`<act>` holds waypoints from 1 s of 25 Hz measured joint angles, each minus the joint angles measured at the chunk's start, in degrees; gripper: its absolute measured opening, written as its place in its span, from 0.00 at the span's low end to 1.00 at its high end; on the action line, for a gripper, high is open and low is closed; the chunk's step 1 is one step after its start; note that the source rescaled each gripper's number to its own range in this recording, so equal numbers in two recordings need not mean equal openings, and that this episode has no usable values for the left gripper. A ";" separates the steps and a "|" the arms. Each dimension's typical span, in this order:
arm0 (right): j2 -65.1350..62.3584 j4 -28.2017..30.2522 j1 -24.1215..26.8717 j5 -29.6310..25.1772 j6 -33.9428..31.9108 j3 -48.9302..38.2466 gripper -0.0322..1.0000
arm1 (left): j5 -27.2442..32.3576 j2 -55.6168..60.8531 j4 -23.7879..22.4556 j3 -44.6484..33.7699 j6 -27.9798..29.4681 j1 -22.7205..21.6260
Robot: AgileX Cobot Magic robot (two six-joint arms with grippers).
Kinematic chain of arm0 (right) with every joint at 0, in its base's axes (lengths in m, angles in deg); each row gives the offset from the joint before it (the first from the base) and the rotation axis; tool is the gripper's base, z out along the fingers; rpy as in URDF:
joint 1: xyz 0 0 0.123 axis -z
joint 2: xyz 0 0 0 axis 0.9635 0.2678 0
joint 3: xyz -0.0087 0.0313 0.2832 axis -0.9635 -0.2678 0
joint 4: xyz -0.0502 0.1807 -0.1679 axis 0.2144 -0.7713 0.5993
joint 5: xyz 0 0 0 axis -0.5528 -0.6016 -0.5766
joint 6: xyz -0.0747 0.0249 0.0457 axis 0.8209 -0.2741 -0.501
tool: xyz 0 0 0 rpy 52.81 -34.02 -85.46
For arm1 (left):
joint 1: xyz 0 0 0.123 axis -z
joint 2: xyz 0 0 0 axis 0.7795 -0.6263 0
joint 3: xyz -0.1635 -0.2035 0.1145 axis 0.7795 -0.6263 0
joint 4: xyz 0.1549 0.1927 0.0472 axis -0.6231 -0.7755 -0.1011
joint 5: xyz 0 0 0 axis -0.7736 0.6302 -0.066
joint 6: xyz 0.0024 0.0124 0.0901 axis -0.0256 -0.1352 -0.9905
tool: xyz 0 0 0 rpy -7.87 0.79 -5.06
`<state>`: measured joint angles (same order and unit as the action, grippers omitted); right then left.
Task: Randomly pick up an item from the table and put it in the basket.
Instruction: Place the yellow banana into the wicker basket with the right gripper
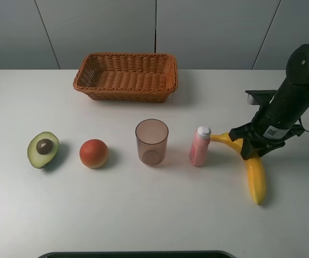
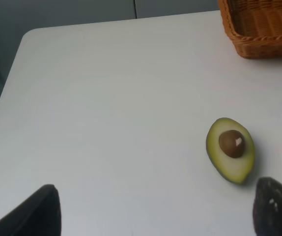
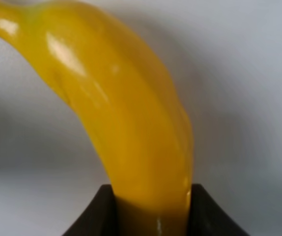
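The yellow banana (image 1: 255,177) lies on the white table (image 1: 144,215) at the right, its stem end next to the pink bottle. My right gripper (image 1: 248,146) is down over the banana's middle. In the right wrist view the banana (image 3: 131,113) fills the gap between the two dark fingers, which touch it on both sides (image 3: 153,211). The woven orange-brown basket (image 1: 125,97) stands at the back centre and holds nothing; its corner shows in the left wrist view (image 2: 259,44). My left gripper (image 2: 155,211) is open and holds nothing, hovering near the table's left side; it is out of the exterior view.
In a row on the table are a halved avocado (image 1: 43,149), a round orange-red fruit (image 1: 93,153), a translucent brownish cup (image 1: 151,141) and a pink bottle with a white cap (image 1: 199,146). The avocado (image 2: 230,150) lies just ahead of the left gripper.
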<state>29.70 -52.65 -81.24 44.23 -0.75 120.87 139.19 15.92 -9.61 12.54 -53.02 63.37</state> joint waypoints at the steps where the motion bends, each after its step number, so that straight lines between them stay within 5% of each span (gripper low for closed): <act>1: 0.00 0.00 0.00 0.00 0.00 0.00 0.03 | 0.00 0.00 0.00 0.00 0.00 0.00; 12: -1.52 0.00 0.00 -1.17 -0.86 0.88 0.03 | 0.00 0.00 0.00 0.00 0.00 0.00; 25: -14.25 1.50 -1.68 -4.15 -0.37 25.00 0.03 | 0.00 0.00 0.00 0.00 0.00 0.00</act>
<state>15.45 -51.15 -82.92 40.08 -1.11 145.87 139.19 15.92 -9.61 12.54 -53.02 63.37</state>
